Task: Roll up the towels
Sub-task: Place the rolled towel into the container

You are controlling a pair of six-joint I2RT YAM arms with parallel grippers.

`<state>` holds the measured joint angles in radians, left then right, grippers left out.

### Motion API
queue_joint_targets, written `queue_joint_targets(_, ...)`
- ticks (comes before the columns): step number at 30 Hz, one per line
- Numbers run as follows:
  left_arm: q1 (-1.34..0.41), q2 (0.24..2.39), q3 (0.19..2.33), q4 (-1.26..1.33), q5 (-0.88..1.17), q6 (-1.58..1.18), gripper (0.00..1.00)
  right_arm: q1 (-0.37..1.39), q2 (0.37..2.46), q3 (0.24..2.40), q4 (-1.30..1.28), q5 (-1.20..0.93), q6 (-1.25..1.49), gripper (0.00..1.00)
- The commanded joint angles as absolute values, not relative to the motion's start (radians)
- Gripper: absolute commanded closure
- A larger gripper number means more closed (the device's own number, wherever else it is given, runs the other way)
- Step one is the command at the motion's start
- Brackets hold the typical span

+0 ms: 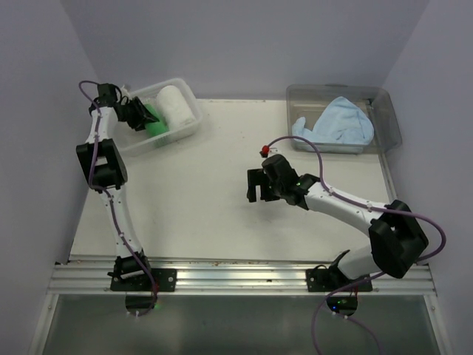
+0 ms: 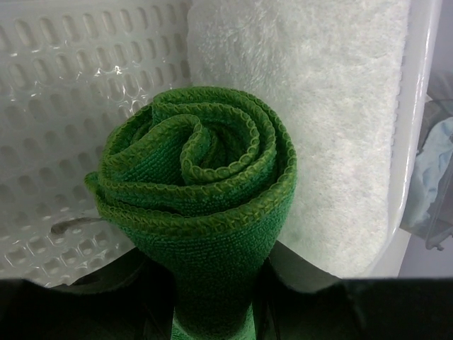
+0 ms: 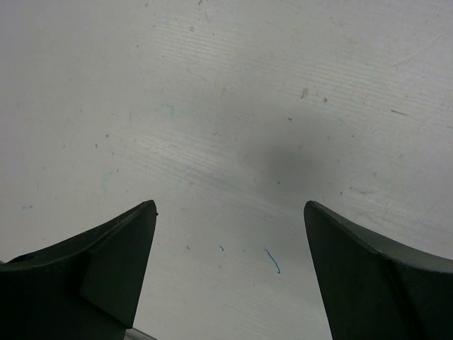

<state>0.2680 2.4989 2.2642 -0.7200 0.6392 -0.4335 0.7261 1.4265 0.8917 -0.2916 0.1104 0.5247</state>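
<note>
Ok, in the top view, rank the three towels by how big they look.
1. light blue towel, loose in the clear tub
2. white rolled towel
3. green rolled towel, partly hidden behind the left fingers

Green towel [image 2: 198, 205], white towel [image 1: 177, 106] rolled — blue towel [image 1: 336, 124] crumpled.

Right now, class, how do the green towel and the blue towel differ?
The green towel is rolled tight; the blue towel lies loose. The green towel is in the basket, gripped by the left fingers; the blue towel lies untouched in the tub. Both are soft cloth.
</note>
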Motion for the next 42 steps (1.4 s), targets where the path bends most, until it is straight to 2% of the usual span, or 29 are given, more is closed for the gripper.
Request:
queue_joint_targets(1, 0.268, 2.421, 2.195, -0.703, 0.629, -0.367, 0.77, 0.724, 1.446, 0.931, -0.279, 0.083, 0.543, 0.11)
queue_joint_targets(13, 0.264, 2.296, 2.011, -0.723, 0.554, -0.285, 0.77, 0.724, 1.463, 0.933, -0.262, 0.060, 0.537, 0.12)
queue_joint_targets(32, 0.221, 2.496, 2.241, -0.778, 0.604, -0.324, 0.76, 0.724, 1.454, 0.910, -0.250, 0.052, 0.537, 0.12)
queue_joint_targets(35, 0.219, 2.516, 2.240, -0.775, 0.604, -0.322, 0.70, 0.723, 1.460, 0.913, -0.252, 0.052, 0.535, 0.12)
queue_joint_targets(36, 0.221, 2.519, 2.237, -0.773, 0.604, -0.321, 0.61, 0.724, 1.462, 0.914, -0.253, 0.049, 0.535, 0.12)
queue_joint_targets(39, 0.219, 2.510, 2.217, -0.759, 0.603, -0.325, 0.49, 0.724, 1.465, 0.916, -0.253, 0.048, 0.535, 0.12)
queue_joint_targets(41, 0.219, 2.507, 2.209, -0.755, 0.598, -0.328, 0.46, 0.726, 1.465, 0.916, -0.253, 0.049, 0.535, 0.12)
queue_joint_targets(42, 0.221, 2.502, 2.209, -0.753, 0.592, -0.333, 0.40, 0.724, 1.465, 0.916, -0.252, 0.049, 0.535, 0.12)
